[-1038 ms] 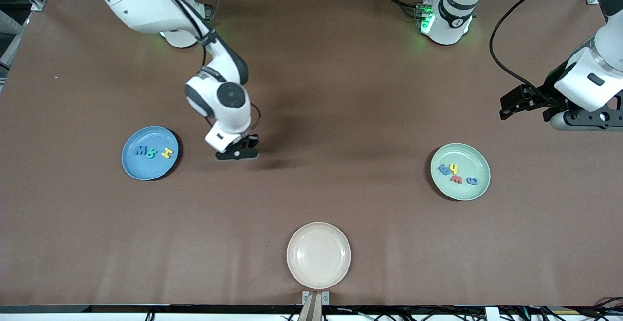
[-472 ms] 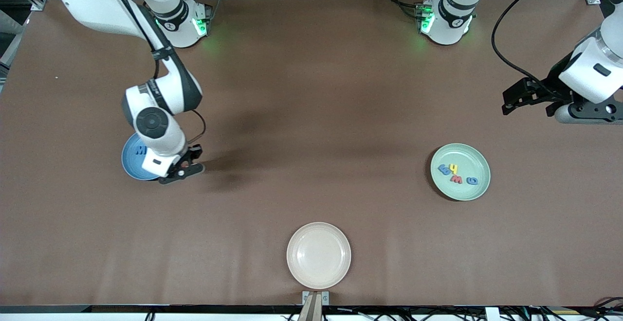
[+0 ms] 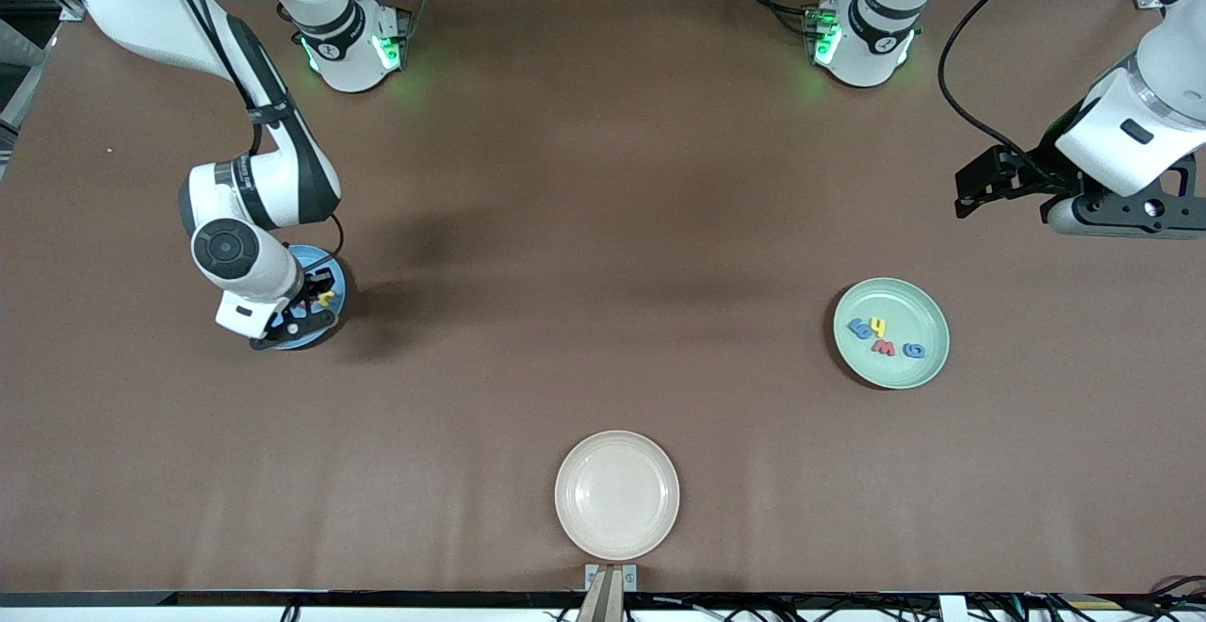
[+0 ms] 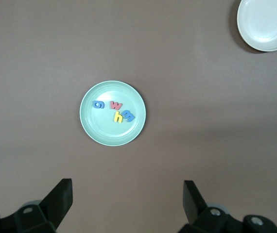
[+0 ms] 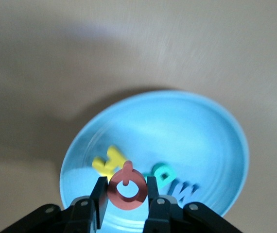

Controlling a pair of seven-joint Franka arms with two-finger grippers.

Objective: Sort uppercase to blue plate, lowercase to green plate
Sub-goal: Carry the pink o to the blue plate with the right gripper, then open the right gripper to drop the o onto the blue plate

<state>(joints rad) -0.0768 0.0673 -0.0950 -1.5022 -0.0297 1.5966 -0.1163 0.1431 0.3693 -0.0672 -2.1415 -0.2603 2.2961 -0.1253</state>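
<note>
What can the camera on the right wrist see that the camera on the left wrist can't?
Only the right wrist view: the right gripper shut on the red Q over the blue plate, where the yellow H, teal B and blue M lie.

Only the left wrist view: the open left gripper, the green plate with four lowercase letters, and the cream plate.

Both: the brown table.

Glossy blue plate (image 5: 211, 145), matt tablecloth (image 3: 603, 226)

Right claw (image 5: 125, 196) with Q (image 5: 127, 190) over blue plate (image 5: 201, 141); left claw (image 4: 127, 204) waits over table (image 3: 603, 226)
</note>
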